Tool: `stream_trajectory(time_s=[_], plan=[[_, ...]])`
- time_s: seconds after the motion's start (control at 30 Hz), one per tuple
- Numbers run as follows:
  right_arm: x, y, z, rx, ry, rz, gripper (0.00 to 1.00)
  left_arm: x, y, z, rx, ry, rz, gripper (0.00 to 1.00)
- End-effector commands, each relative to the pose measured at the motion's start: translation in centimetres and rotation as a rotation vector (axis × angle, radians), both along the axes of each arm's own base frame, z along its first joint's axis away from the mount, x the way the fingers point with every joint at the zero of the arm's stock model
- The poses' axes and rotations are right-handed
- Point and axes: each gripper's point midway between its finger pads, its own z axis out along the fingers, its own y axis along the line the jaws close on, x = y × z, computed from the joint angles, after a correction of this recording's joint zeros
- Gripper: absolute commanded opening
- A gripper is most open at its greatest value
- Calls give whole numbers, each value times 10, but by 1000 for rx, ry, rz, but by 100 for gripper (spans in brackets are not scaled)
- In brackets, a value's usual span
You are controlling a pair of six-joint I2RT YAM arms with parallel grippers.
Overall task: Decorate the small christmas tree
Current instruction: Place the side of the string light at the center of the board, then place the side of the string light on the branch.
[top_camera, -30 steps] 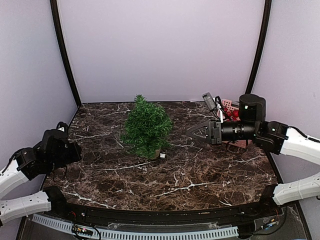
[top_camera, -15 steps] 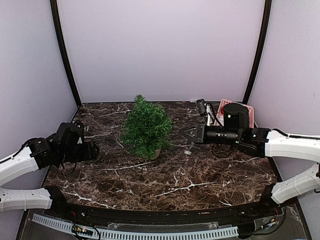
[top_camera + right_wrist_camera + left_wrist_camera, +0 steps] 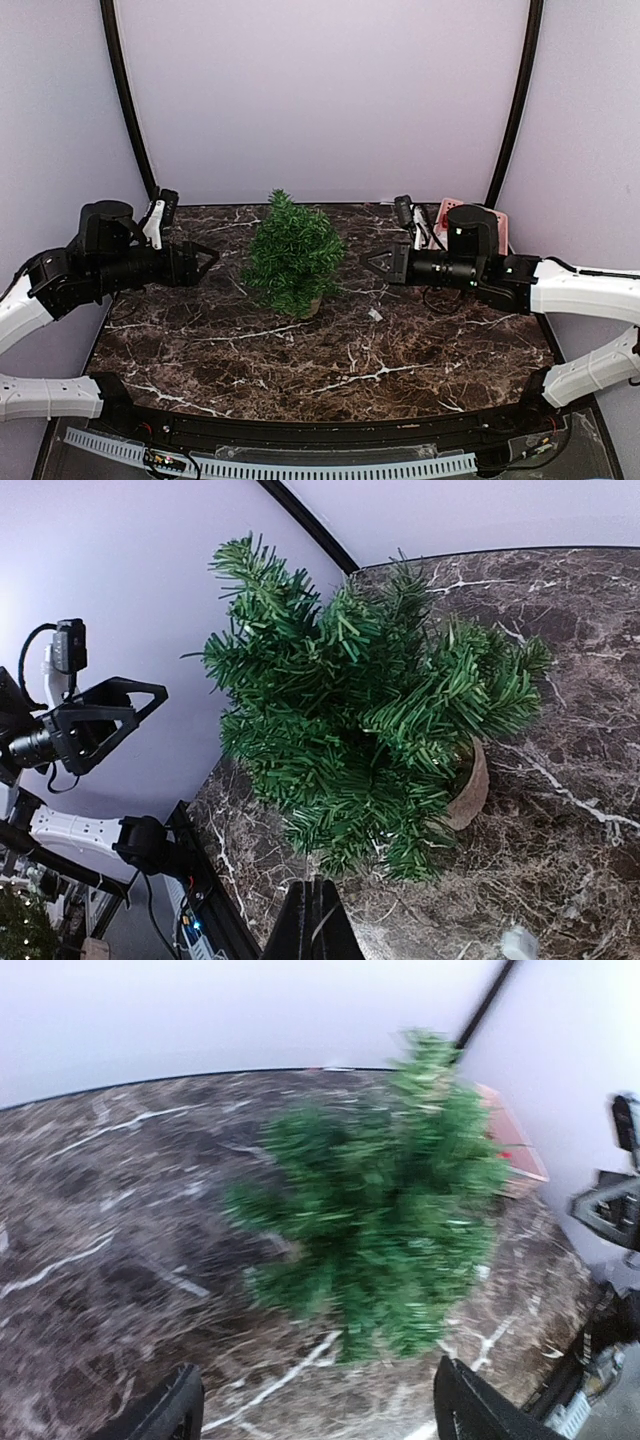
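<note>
Plainly, the decorating has begun. The marble bench (image 3: 300,370) carries the small christmas tree (image 3: 293,250) upright on its tan base, near the middle and toward the back, and no ornament shows on its branches, so the first one, already picked up, is still to be hung. Open room runs from the tree to the near edge, while the back and side walls close in behind it. The left tool (image 3: 208,262) points at the tree from the left, spread wide and empty. The right tool (image 3: 372,265) faces it from the opposite side, closed, with a thin thread in it. The pink basket (image 3: 452,206) sits behind the right arm at the far right corner. A small white ornament hangs by the thread from the right tool.
</note>
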Motion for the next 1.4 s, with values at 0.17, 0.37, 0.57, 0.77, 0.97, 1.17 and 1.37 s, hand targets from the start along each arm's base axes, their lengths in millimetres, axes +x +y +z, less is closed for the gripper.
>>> stream_trajectory(time_s=[0.17, 0.37, 0.57, 0.77, 0.97, 1.17, 1.37], plan=[[-29, 16, 52, 35, -106, 182, 0, -56, -148, 66, -253, -204, -641, 83], [-61, 24, 82, 97, -139, 366, 0, -58, -170, 76, -297, -256, -731, 88], [-89, 41, 110, 186, -185, 538, 0, -68, -192, 84, -386, -246, -857, 90], [-103, 56, 125, 206, -224, 619, 0, -76, -211, 82, -427, -230, -958, 90], [-103, 60, 131, 217, -247, 623, 0, -86, -217, 69, -407, -192, -1008, 80], [-102, 61, 134, 223, -255, 616, 0, -85, -214, 58, -385, -176, -986, 48], [-103, 63, 138, 228, -267, 628, 0, -83, -218, 53, -386, -170, -986, 36]])
